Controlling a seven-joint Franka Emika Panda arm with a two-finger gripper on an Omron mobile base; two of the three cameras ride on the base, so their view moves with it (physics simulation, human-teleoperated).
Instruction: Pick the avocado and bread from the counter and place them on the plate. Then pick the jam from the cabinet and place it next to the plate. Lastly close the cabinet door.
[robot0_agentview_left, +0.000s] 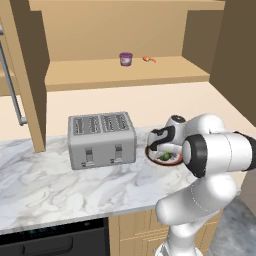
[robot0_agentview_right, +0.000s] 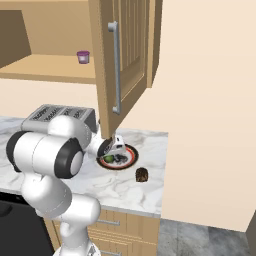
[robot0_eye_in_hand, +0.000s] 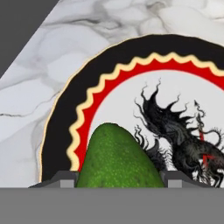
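Two dark fingertips flank the avocado, so the gripper is clamped on the fruit just over the plate, above its white centre with the dark drawing. The bread sits on the counter just beside the plate, while the jam stands on the shelf of the open cabinet.
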